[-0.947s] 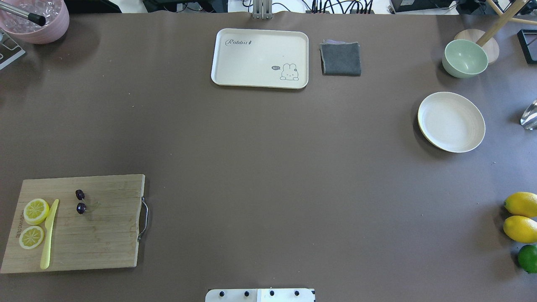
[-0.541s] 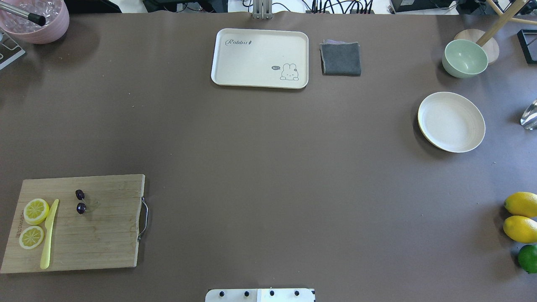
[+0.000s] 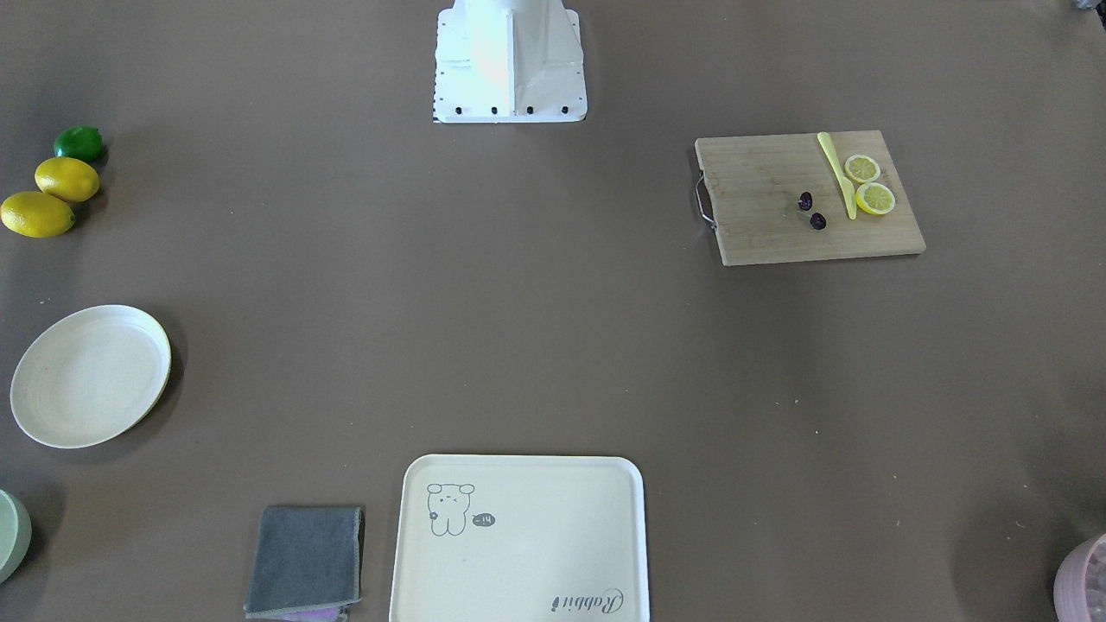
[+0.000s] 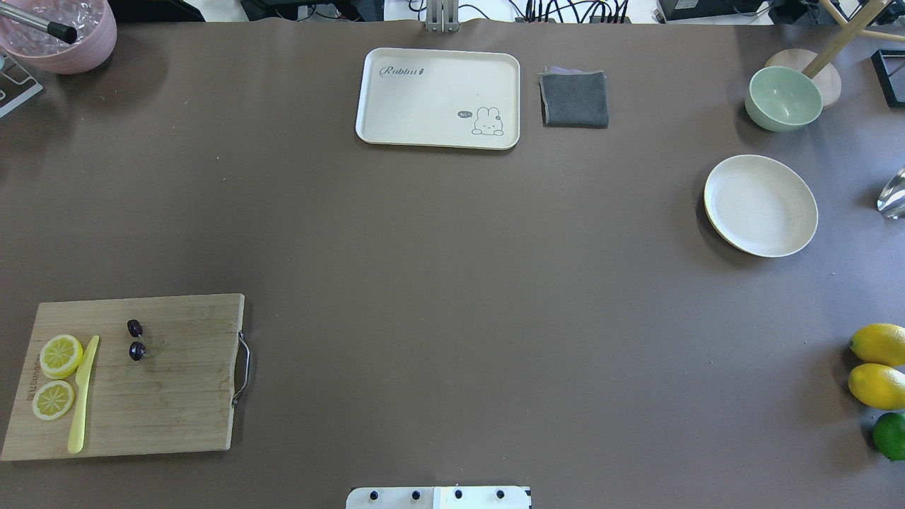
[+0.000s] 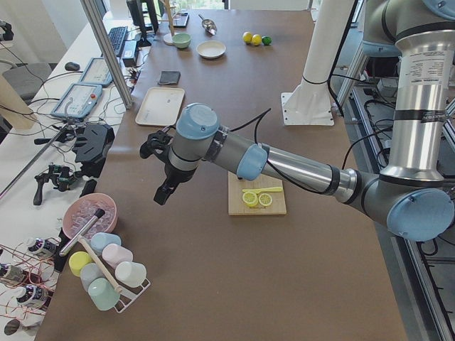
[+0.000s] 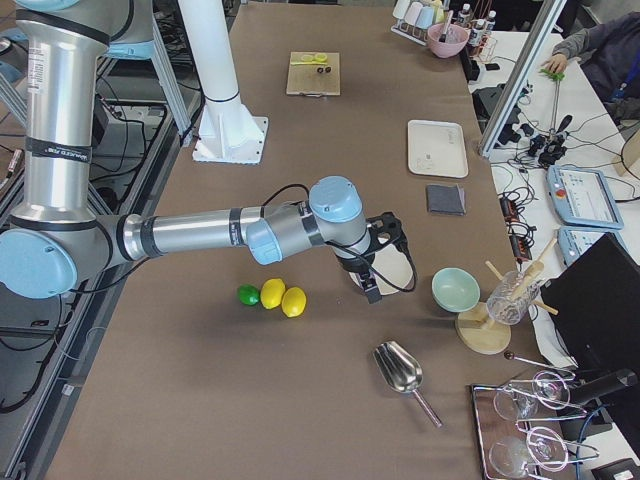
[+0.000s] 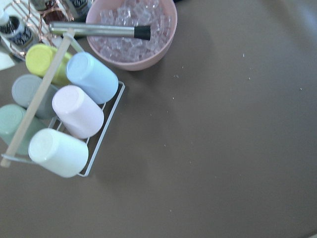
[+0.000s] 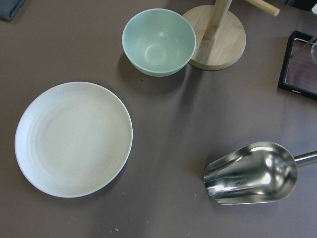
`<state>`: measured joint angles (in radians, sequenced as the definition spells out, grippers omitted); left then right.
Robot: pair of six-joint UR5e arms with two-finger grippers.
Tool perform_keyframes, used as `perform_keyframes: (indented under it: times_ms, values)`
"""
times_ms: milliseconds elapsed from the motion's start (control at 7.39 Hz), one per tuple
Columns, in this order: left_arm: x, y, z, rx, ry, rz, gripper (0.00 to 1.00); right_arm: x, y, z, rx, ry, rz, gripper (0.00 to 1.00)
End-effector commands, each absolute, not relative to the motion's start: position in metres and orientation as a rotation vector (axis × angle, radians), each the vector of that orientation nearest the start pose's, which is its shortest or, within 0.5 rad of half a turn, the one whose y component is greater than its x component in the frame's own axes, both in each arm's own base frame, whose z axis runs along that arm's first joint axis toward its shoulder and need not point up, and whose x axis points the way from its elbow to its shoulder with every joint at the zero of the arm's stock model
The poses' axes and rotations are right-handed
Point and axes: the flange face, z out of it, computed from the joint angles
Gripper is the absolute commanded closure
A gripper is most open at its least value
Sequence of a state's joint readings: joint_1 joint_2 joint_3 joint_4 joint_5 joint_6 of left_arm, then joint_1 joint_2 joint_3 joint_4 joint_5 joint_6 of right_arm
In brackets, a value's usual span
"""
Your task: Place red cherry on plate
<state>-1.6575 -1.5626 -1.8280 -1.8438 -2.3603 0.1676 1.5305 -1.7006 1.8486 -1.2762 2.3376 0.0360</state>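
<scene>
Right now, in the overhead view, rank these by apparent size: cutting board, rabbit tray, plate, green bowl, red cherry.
Largest to smallest:
1. cutting board
2. rabbit tray
3. plate
4. green bowl
5. red cherry
The board lies nearest the camera, which flatters it, but the gap looks clear.

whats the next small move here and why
Probably bring the right gripper down to the plate's rim: the red cherry lies untouched on the cutting board, on the other arm's side, and the gripper hangs open near the plate. The plate sits empty.
</scene>
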Motion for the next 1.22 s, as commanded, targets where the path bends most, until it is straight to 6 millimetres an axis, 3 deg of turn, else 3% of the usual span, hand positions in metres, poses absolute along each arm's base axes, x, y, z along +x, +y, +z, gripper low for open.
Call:
perform_keyframes:
  times_ms: [0, 135, 406, 541, 677, 812, 1083]
  values:
    - [-0.097, -0.483, 0.519, 0.645, 0.739, 0.292, 0.01, 0.017, -0.483, 0.565, 0.289, -0.819, -0.07, 0.0]
    - [-0.078, -0.488, 0.515, 0.613, 0.77, 0.268, 0.01, -0.008, -0.504, 0.578, 0.244, -0.84, -0.017, 0.03]
    - [-0.07, -0.488, 0.512, 0.61, 0.778, 0.282, 0.01, -0.085, -0.54, 0.616, 0.23, -0.889, 0.088, 0.06]
    - [-0.07, -0.489, 0.512, 0.61, 0.777, 0.281, 0.01, -0.126, -0.538, 0.628, 0.228, -0.901, 0.147, 0.12]
    - [-0.07, -0.489, 0.512, 0.61, 0.777, 0.281, 0.01, -0.148, -0.533, 0.64, 0.234, -0.884, 0.171, 0.16]
    - [-0.07, -0.49, 0.511, 0.611, 0.777, 0.28, 0.01, -0.154, -0.527, 0.645, 0.217, -0.897, 0.199, 0.22]
    - [-0.07, -0.49, 0.512, 0.611, 0.775, 0.28, 0.01, -0.148, -0.505, 0.67, 0.205, -0.892, 0.203, 0.35]
